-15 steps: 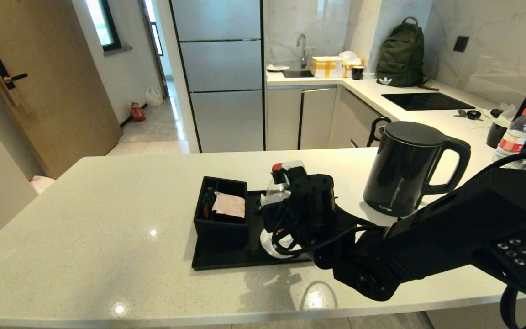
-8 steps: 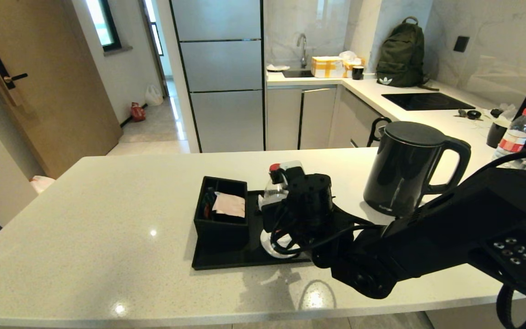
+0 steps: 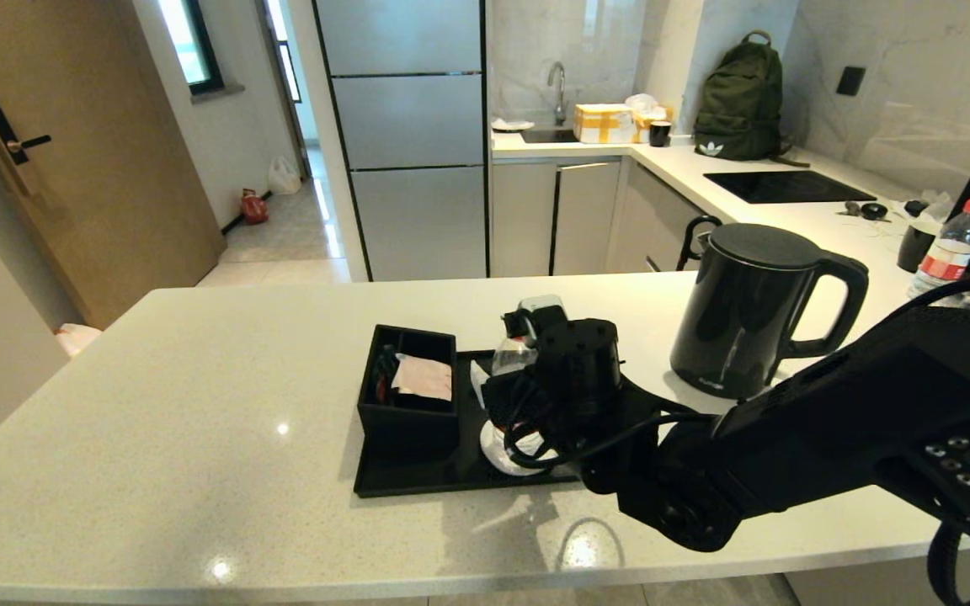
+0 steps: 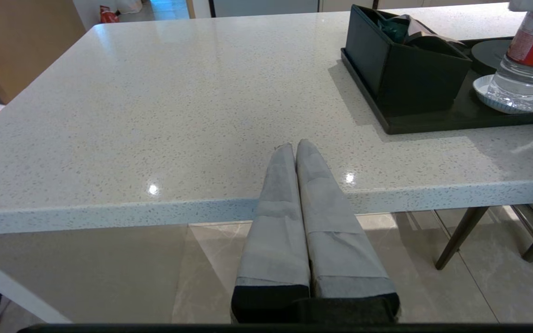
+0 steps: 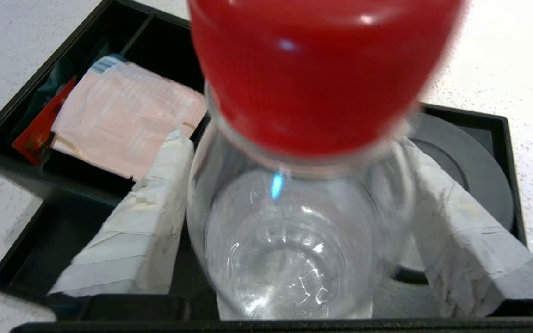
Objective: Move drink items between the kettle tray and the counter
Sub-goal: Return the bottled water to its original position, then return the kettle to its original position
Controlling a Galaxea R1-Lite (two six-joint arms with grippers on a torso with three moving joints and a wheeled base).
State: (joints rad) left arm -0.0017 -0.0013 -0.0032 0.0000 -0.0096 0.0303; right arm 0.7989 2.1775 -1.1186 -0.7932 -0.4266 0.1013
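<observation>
Kettle (image 3: 742,311) already on counter (image 3: 199,404) | our right gripper (image 5: 294,222) is open around bottle (image 5: 289,231) on tray (image 3: 418,480) | moving hand clear remains | left gripper (image 4: 296,152) closed, idle.

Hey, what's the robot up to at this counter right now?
The right hand is open around a small clear plastic water bottle with a red cap, which stands on the white round coaster in the flat black tray. The tall black electric kettle sits on the pale speckled counter. The left hand waits shut at the counter's edge.
</observation>
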